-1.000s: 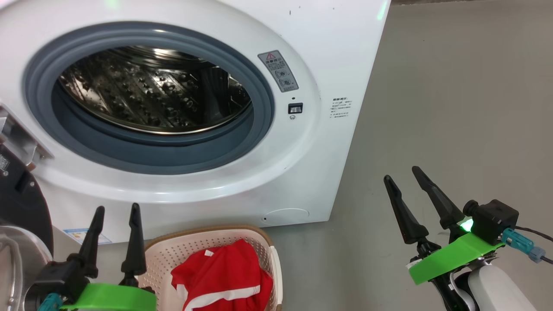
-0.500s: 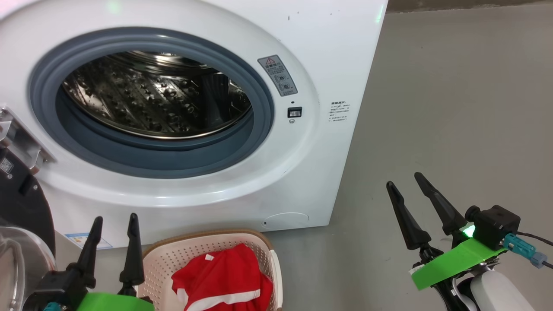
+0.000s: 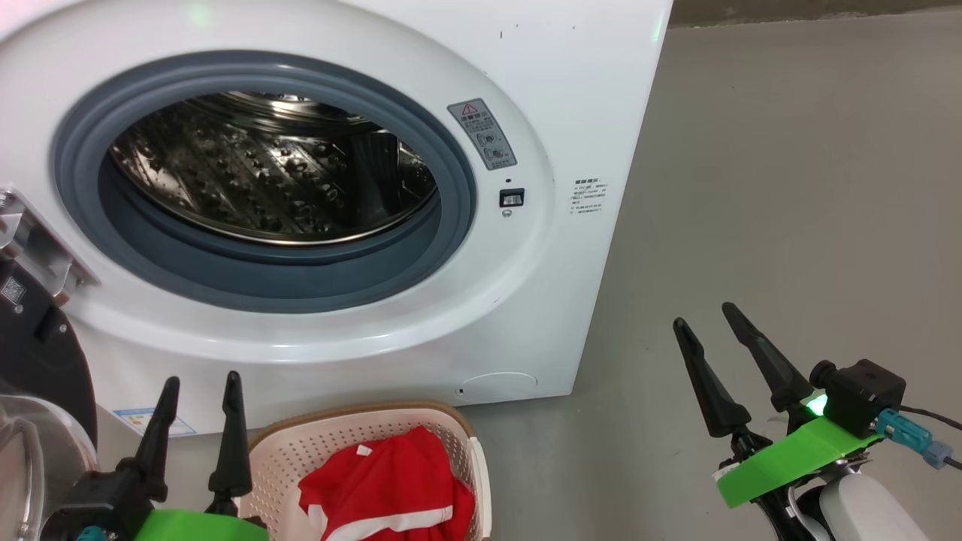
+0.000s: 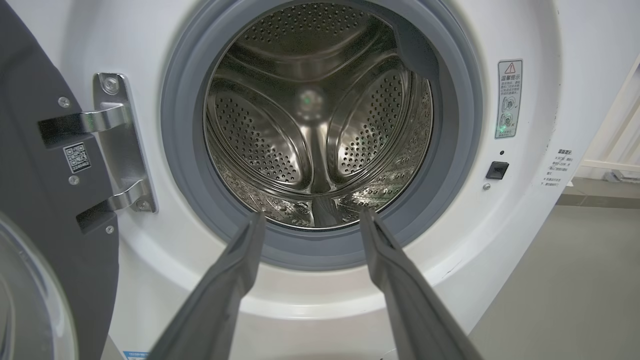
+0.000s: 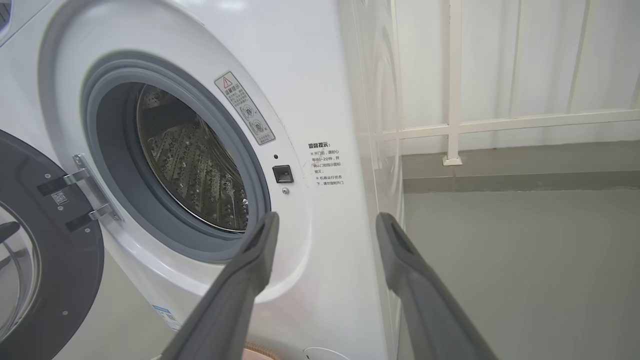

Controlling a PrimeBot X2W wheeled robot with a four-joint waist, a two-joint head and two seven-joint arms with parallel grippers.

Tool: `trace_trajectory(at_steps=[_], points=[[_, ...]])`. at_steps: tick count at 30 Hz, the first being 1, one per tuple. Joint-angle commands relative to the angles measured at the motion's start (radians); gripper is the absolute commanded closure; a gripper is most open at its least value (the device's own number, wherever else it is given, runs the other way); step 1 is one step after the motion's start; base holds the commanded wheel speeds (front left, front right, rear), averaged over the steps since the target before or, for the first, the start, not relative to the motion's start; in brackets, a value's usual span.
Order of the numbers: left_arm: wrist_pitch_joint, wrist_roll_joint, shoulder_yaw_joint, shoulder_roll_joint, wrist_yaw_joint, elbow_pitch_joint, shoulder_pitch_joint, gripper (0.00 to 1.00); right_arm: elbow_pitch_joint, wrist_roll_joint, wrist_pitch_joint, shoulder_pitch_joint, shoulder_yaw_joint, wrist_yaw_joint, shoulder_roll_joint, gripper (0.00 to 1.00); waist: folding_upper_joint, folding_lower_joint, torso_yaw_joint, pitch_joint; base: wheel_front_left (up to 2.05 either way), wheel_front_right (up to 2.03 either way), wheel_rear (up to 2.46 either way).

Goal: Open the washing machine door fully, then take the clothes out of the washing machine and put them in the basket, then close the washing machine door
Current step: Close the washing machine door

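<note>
The left fingers (image 3: 231, 428), long, dark and tapered, stand spread apart with nothing between them, low at the near left, just beside the basket (image 3: 361, 412). The right fingers (image 3: 706, 383) are likewise spread and empty, over bare floor (image 3: 789, 188) to the right of the washing machine (image 3: 594, 75). The clothes (image 3: 391, 481) lie bunched in the basket, soft red cloth with white bands. The steel drum (image 4: 310, 125), dimpled and perforated, looks empty, so what is left appears to be the door (image 3: 41, 353). It hangs open at the near left on a bright metal hinge (image 4: 117, 145), just left of the left fingers. It will likely handle as a stiff, fairly heavy disc that swings only about that hinge. Its wide black rim is glossy and probably slippery, and the bulging glass window (image 3: 30, 451) is smooth and best not struck. A push with the left fingers on the rim's outer face, far from the hinge, seems the surest hold, carried round until the rim meets the soft grey rubber gasket (image 3: 263, 282) and the latch slot (image 3: 512, 197) on the right.
</note>
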Motion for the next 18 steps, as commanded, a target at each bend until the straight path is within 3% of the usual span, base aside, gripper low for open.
trace_trajectory(at_steps=[1, 18], points=[[-0.009, -0.002, 0.031, 0.023, 0.003, -0.020, -0.009, 0.00, -0.027, 0.005, -0.005, 0.007, 0.013, 0.002, -0.009, 0.00, -0.0001, 0.0000, 0.000, 0.000, 0.00, 0.00, 0.00], [-0.013, -0.010, 0.026, 0.025, 0.006, -0.016, -0.016, 0.00, -0.028, 0.006, -0.005, 0.005, 0.008, 0.002, -0.006, 0.00, -0.0001, 0.0000, 0.001, 0.003, 0.00, 0.00, 0.00]])
